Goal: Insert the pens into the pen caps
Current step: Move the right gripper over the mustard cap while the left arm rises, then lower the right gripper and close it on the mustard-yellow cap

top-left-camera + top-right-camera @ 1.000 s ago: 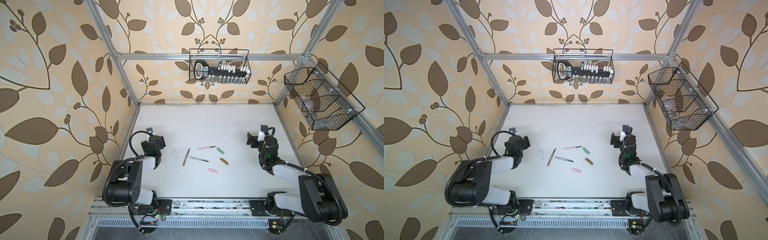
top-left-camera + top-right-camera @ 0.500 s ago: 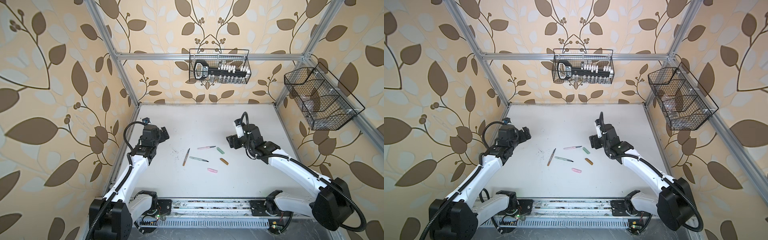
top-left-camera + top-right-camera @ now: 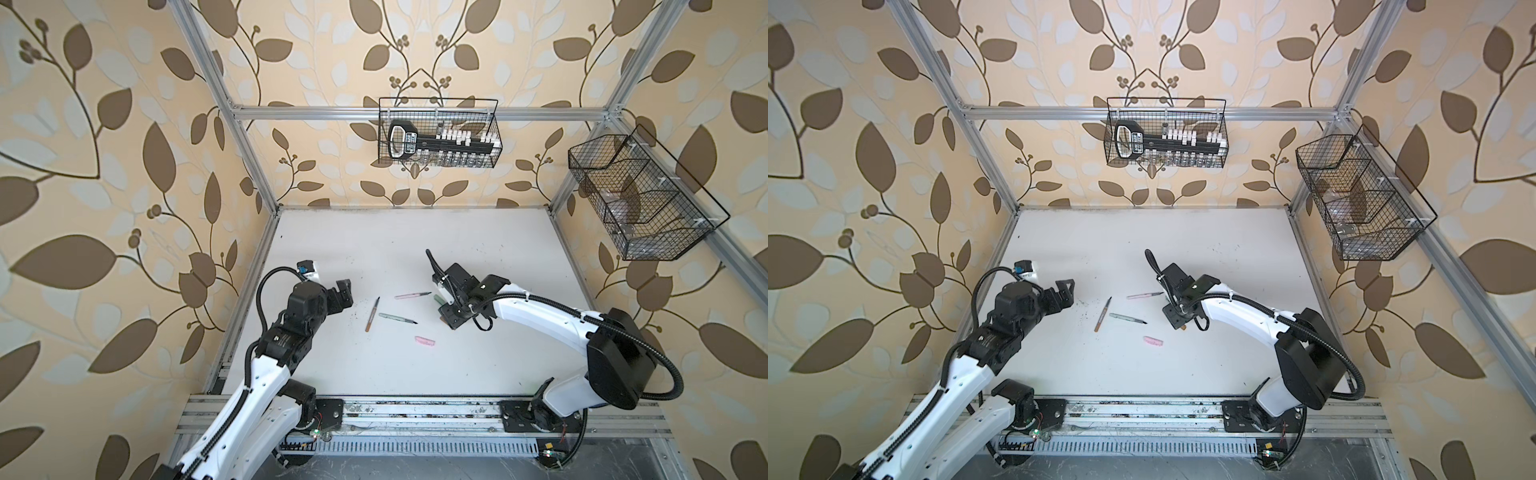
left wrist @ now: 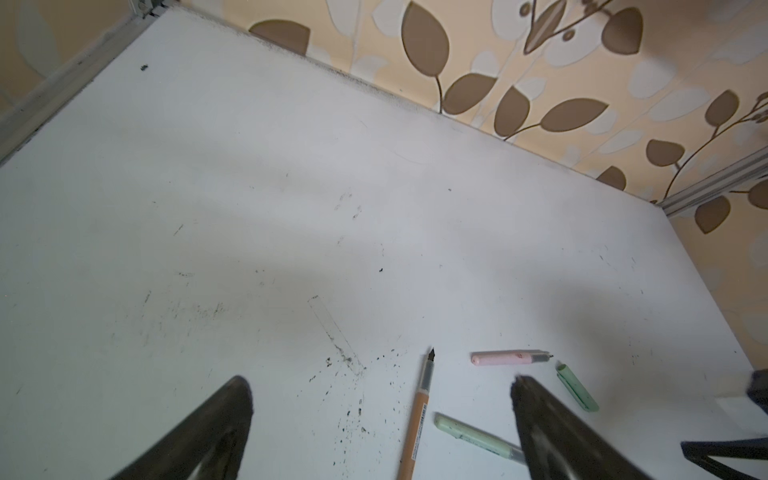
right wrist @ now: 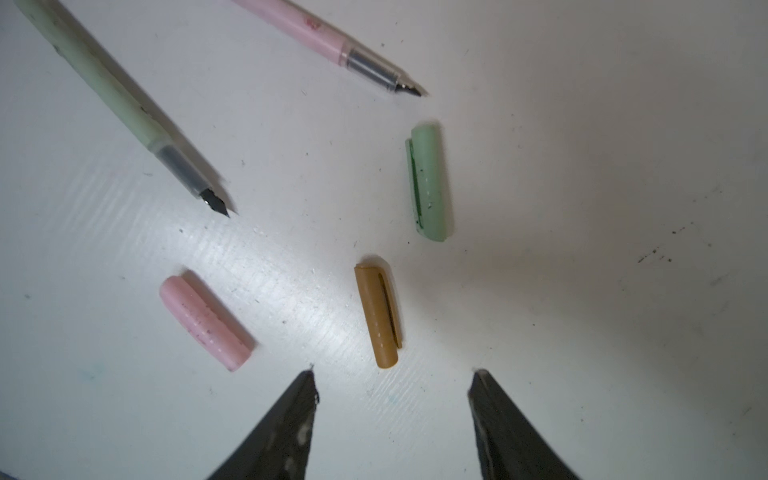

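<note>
White tabletop (image 3: 415, 241), speckled with dark ink marks, is carrying all the pens and caps loose, none of them joined. The right gripper (image 5: 393, 375) is pointing down at it with its jaws parted and nothing between them. The tan-brown cap (image 5: 378, 316) is lying just ahead of that gap, clear of both fingertips. The pink cap (image 5: 206, 322) is resting near it, off to the side that faces the left arm. The green cap (image 5: 430, 183) is sitting a little farther ahead of the fingertips. Beyond the caps, the green pen (image 5: 104, 79) and the pink pen (image 5: 307, 29) are lying uncapped with their dark nibs bare.

In both top views the right gripper (image 3: 446, 311) is covering the tan-brown cap, and the pink cap (image 3: 424, 340) is lying apart from it on the front-rail side.

The left gripper (image 4: 379, 384) is hanging above the table with its jaws spread wide and empty. The tan-brown pen (image 4: 417, 419) is lying under the gap, closer to one finger, nib pointing away. The green pen (image 4: 473, 434) is running just beside it. The pink pen (image 4: 505, 357) and the green cap (image 4: 577, 386) are lying farther out.

On the far wall a wire basket (image 3: 496, 124) is hanging, and a second wire basket (image 3: 648, 245) is hanging on the side wall.
</note>
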Controlling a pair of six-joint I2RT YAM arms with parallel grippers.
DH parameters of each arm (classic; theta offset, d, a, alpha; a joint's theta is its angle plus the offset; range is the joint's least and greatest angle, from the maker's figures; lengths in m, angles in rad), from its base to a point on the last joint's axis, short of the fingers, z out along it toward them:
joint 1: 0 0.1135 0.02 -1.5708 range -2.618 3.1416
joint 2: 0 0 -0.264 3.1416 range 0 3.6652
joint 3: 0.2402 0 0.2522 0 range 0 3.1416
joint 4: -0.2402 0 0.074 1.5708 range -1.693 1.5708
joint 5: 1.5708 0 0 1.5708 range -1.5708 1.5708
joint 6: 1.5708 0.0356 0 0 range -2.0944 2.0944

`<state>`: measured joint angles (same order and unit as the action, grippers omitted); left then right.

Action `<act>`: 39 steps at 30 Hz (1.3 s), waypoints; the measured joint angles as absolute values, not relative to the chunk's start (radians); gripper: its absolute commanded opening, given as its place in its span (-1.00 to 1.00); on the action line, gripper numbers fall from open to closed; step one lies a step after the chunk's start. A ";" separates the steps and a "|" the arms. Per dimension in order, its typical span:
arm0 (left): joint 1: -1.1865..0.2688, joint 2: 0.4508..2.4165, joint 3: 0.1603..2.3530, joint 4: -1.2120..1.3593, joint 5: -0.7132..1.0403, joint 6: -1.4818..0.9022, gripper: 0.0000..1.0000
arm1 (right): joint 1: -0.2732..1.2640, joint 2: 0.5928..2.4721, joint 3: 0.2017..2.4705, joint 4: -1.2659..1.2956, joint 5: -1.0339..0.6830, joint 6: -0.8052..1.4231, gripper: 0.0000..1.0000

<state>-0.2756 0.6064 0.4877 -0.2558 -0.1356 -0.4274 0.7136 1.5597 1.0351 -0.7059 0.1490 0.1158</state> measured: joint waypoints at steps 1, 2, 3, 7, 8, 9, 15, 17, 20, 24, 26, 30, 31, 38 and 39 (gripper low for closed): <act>-0.275 0.571 0.475 -0.266 -0.135 -0.426 0.97 | 0.715 1.577 1.041 -0.713 0.148 0.110 0.02; -0.276 0.549 0.474 -0.277 -0.133 -0.423 0.97 | 0.717 1.591 1.047 -0.718 0.149 0.107 0.00; -0.276 0.537 0.480 -0.285 -0.133 -0.423 0.97 | 0.720 1.609 1.056 -0.720 0.148 0.102 -0.01; -0.276 0.584 0.550 -0.334 -0.139 -0.427 0.97 | 0.741 1.660 1.096 -0.724 0.149 0.081 -0.08; -0.276 0.612 0.567 -0.344 -0.138 -0.428 0.97 | 0.746 1.671 1.105 -0.725 0.149 0.076 -0.09; -0.276 0.648 0.587 -0.354 -0.137 -0.428 0.97 | 0.751 1.684 1.114 -0.726 0.150 0.070 -0.14; -0.276 0.803 0.628 -0.382 -0.099 -0.432 0.97 | 0.760 1.726 1.128 -0.743 0.161 0.047 -0.16; -0.276 0.796 0.625 -0.382 -0.085 -0.435 0.98 | 0.762 1.728 1.128 -0.747 0.165 0.044 -0.17; -0.276 0.733 0.603 -0.360 -0.077 -0.443 0.98 | 0.765 1.731 1.128 -0.749 0.168 0.039 -0.18; -0.276 0.630 0.572 -0.345 -0.078 -0.451 0.97 | 0.767 1.748 1.128 -0.748 0.175 0.032 -0.20; -0.276 0.607 0.566 -0.344 -0.074 -0.448 0.97 | 0.769 1.766 1.128 -0.748 0.185 0.028 -0.21; -0.276 0.595 0.556 -0.328 -0.064 -0.448 0.97 | 0.779 1.799 1.128 -0.749 0.214 0.023 -0.26; -0.276 0.590 0.548 -0.326 -0.064 -0.448 0.98 | 0.782 1.803 1.128 -0.749 0.220 0.022 -0.26; -0.276 0.592 0.534 -0.333 -0.067 -0.448 0.97 | 0.791 1.810 1.128 -0.748 0.258 0.018 -0.33; -0.276 0.597 0.534 -0.332 -0.067 -0.448 0.98 | 0.791 1.811 1.128 -0.748 0.263 0.017 -0.34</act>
